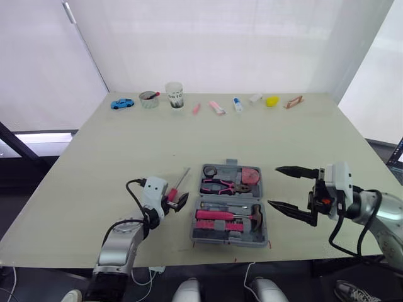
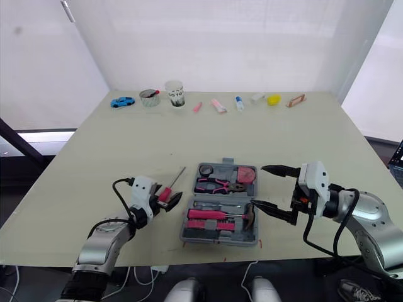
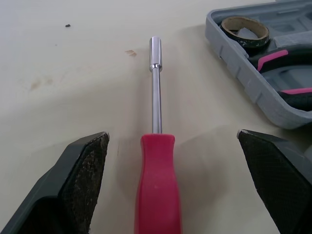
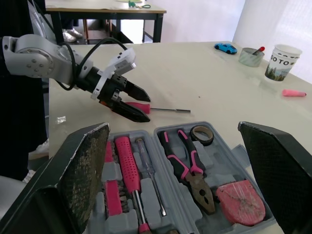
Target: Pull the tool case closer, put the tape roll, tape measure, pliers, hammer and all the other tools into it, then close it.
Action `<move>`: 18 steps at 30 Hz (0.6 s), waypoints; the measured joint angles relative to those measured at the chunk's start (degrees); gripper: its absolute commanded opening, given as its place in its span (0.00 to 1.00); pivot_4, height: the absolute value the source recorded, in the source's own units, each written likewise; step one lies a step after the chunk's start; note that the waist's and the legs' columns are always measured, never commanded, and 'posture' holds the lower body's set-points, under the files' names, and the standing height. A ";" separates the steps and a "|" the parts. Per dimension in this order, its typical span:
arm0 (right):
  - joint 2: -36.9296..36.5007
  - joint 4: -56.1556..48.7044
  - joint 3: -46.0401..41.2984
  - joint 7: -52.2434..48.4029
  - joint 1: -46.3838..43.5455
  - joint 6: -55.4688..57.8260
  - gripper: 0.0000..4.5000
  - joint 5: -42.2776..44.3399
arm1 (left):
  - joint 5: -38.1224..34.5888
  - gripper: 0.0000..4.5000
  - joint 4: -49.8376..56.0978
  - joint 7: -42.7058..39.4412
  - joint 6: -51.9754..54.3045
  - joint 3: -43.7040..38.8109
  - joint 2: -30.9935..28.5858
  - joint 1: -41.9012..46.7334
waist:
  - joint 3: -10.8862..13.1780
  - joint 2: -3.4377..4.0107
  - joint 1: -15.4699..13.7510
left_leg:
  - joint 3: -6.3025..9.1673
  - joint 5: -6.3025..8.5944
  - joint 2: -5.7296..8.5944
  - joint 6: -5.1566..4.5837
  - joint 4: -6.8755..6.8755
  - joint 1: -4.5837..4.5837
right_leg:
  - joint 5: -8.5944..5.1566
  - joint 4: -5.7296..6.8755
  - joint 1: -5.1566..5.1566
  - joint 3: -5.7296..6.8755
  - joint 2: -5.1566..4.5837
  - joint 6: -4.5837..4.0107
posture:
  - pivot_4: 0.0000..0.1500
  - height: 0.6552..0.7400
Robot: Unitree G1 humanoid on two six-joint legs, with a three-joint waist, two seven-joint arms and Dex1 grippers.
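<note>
Since the red-handled driver (image 3: 156, 180) lies flat on the table (image 1: 126, 145) just left of the open tool case (image 1: 230, 243), with the left gripper (image 3: 171, 136) spread wide astride its handle, the step in hand looks like the pick-up. It should go best if the rough black pads (image 3: 90, 165) close squarely on the smooth, rounded plastic handle rather than on the thin polished steel shaft, which would likely roll or slip. The case is hard grey moulded plastic near the table's front edge, its shaped recesses holding the tape roll (image 1: 210, 171), pink-gripped pliers (image 1: 223, 185) and hammer (image 1: 255, 217), and the right gripper (image 1: 273, 185) hangs spread open just beside its right edge.
</note>
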State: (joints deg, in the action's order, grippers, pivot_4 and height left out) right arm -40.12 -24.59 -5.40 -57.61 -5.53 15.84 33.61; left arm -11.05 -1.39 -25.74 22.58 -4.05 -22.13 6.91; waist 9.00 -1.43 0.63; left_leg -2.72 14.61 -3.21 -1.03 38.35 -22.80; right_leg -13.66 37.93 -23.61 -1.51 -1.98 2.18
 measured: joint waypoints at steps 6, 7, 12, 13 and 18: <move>0.81 0.86 0.39 -0.43 -0.36 -0.65 1.00 -0.64 | 0.27 0.59 0.35 0.19 1.72 -0.03 -0.13 0.29 | 0.00 0.00 -0.02 | 0.00 0.00 0.00 0.00 0.00 0.01 | 0.00 0.01 0.00 0.01 0.00 0.00 | 1.00 1.00; 0.96 0.86 0.40 -0.46 -0.46 -0.75 1.00 -0.72 | 0.34 0.46 0.43 0.41 1.88 -0.02 -0.12 0.30 | 0.00 0.00 -0.02 | 0.00 0.00 0.00 0.00 0.00 0.01 | 0.00 0.00 0.00 0.00 0.00 -0.01 | 1.00 1.00; 1.04 0.87 0.39 -0.47 -0.57 -0.91 1.00 -0.85 | 0.56 0.13 0.27 1.04 1.68 -0.29 0.01 0.38 | 0.00 0.00 -0.04 | 0.00 0.00 0.00 0.00 0.00 0.00 | 0.00 0.00 0.00 0.01 0.00 0.00 | 1.00 1.00; 1.04 0.87 0.39 -0.47 -0.57 -0.91 1.00 -0.86 | 0.58 0.13 0.19 1.05 1.60 -0.32 0.02 0.40 | 0.00 0.00 -0.04 | 0.00 0.00 0.00 0.00 0.00 0.00 | 0.00 0.00 0.00 0.01 -0.01 -0.01 | 1.00 1.00; 1.10 0.87 0.39 -0.41 -0.57 -0.91 1.00 -0.86 | 0.62 0.13 -0.48 0.96 1.02 -0.36 0.01 0.80 | 0.00 0.00 -0.12 | 0.01 0.00 0.00 0.00 0.00 0.01 | 0.00 0.01 0.00 0.02 -0.01 -0.01 | 1.00 1.00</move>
State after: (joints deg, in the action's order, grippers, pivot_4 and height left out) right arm -39.02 -23.72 -5.01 -58.01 -6.10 14.93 32.76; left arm -10.43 -1.87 -24.78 23.60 -4.41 -22.11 7.71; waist 9.00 -1.43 0.52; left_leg -2.71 14.61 -3.21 -1.03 38.36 -22.80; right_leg -13.66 37.94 -23.60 -1.49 -1.99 2.17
